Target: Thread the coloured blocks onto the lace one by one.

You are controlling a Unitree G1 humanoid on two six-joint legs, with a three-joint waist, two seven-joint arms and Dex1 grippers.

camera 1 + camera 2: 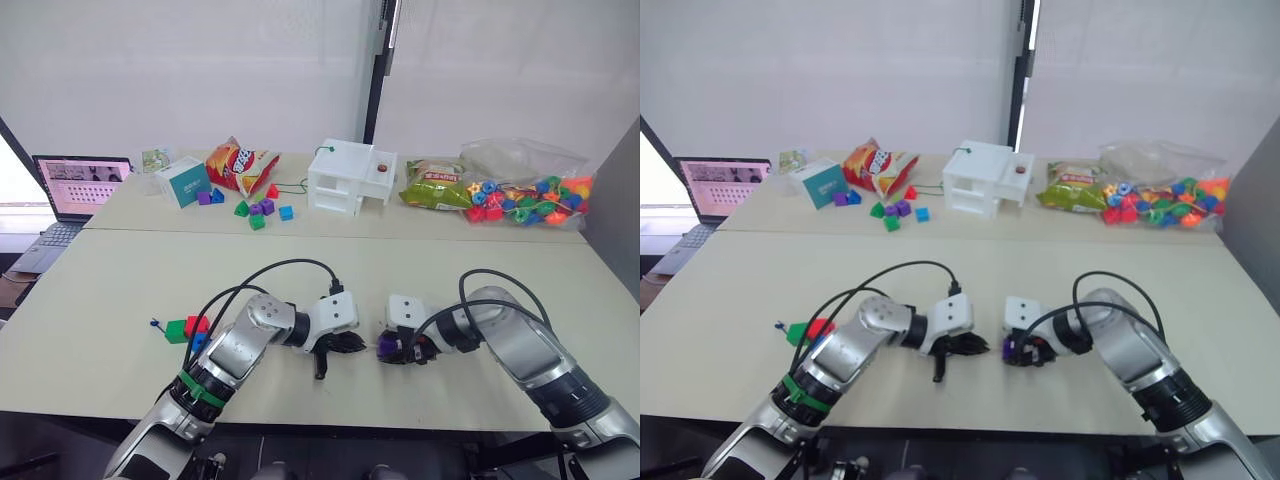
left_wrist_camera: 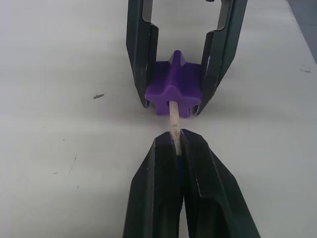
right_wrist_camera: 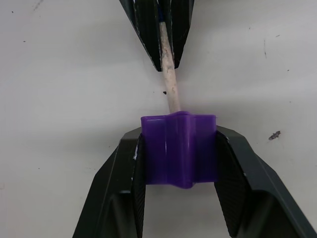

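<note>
- The left gripper [image 2: 177,141] is closed tight on the lace [image 2: 174,119]; only the pale stiff tip comes out between its two black fingers.
- The right gripper [image 3: 178,148] grasps the purple block [image 3: 179,148], one finger pressed on each side of it.
- The two grippers face each other low over the near table [image 1: 120,290], close to its front edge, and the pale tip enters the hole in the face of the purple block.
- Near the left arm, three more blocks lie together on the table: the green block [image 1: 176,331], the red block [image 1: 196,324] and the blue block [image 1: 197,341], touching or almost touching.
- Beyond the table's left edge I see a laptop [image 1: 76,187], and on the far table a red snack bag [image 1: 240,165], a white box [image 1: 351,177], a group of small loose blocks [image 1: 256,209] and a clear bag of beads [image 1: 525,199].
</note>
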